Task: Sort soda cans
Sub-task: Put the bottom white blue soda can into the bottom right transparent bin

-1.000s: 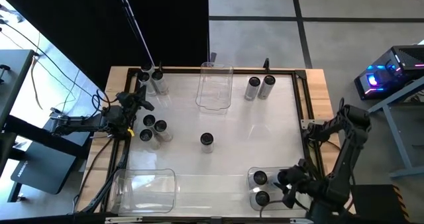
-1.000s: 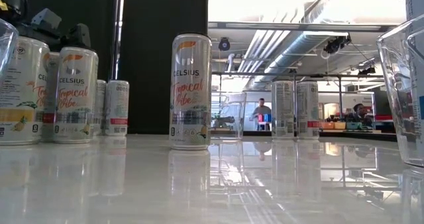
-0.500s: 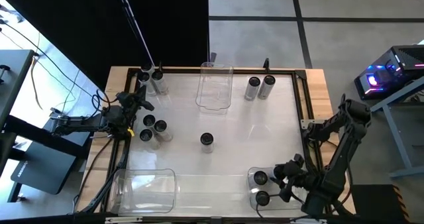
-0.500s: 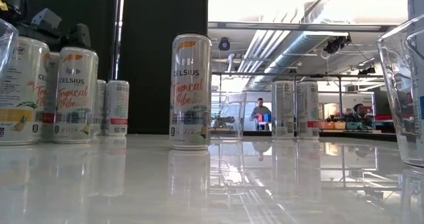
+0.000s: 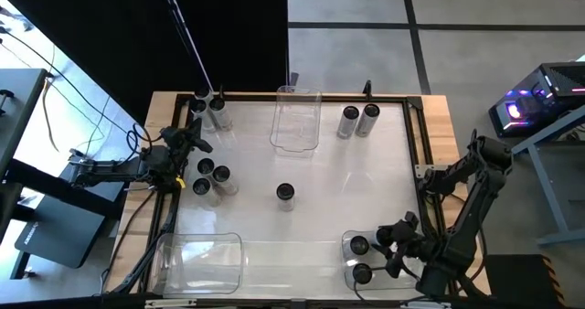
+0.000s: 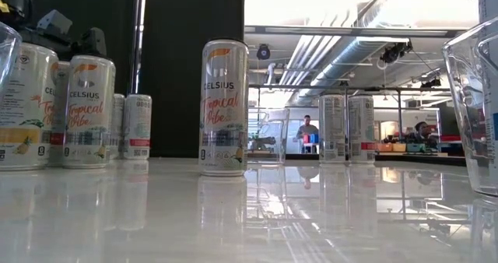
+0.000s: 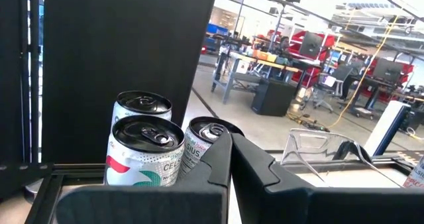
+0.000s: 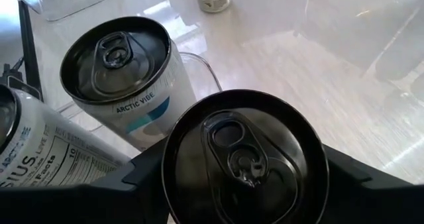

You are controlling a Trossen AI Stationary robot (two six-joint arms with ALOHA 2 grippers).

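The right pincer [image 5: 395, 246] sits at the near right bin [image 5: 347, 259], its fingers [image 8: 142, 168] spread wide around an upright can [image 8: 245, 158]; two more cans [image 5: 358, 245] stand in that bin, close by; a lone can [image 5: 285, 193] stands mid-bench [image 5: 320, 181]; the left pincer [image 5: 187, 143], closed on nothing, waits at the left edge near three cans [image 5: 212, 176]; beyond, a workshop with desks.

Open white glossy tabletop [image 5: 347, 186] right of the lone silver-sided, dark-topped can [image 5: 285, 193]. Obstacles: three-can cluster [image 5: 211, 178] left, clear rectangular plastic bin [image 5: 295, 119] at far edge, two cans [image 5: 358, 120] beside it.
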